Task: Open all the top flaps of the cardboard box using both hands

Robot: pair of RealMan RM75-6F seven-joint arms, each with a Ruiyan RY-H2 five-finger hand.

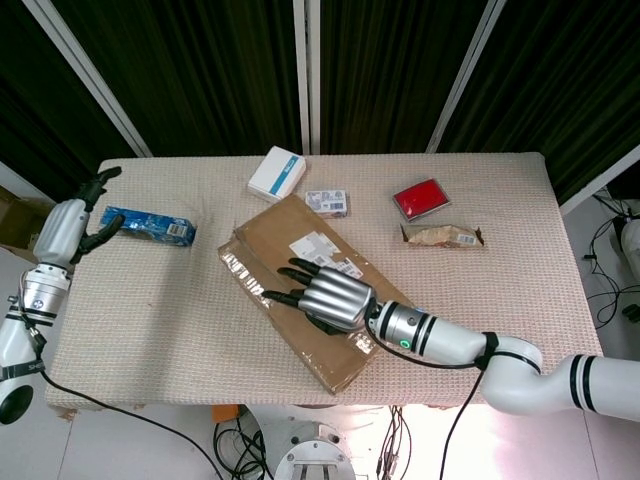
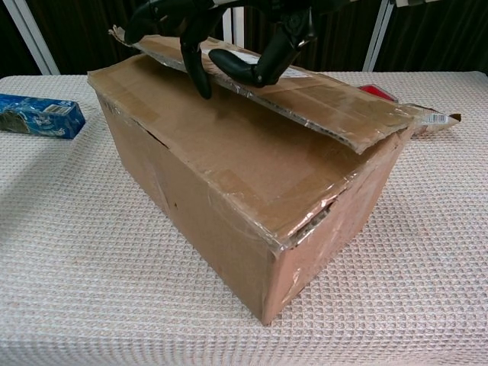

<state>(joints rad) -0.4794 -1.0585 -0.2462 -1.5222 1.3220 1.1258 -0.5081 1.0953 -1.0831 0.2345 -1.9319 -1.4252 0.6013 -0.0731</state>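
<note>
On the table [image 1: 480, 290], near its front edge and turned at an angle, stood the cardboard box [image 2: 252, 191], with one long top flap [image 2: 305, 103] already lifted a little along its free edge and the other flap [image 2: 229, 160] lying flat beneath it. Your right hand [image 1: 325, 295] hovered over the seam with fingers spread and holding nothing; the chest view showed its fingertips [image 2: 200, 76] dipping past the raised edge. Your left hand [image 1: 70, 225] was well apart at the table's left end, near the blue carton [image 1: 148, 227], fingers apart and empty. The likely faults were these: a downward press would have shut the raised flap again; a one-sided pull could have slid or turned the light box toward the table edge, since your left hand was not bracing it; and the torn tape [image 2: 320, 221] could have snagged a fingertip.
</note>
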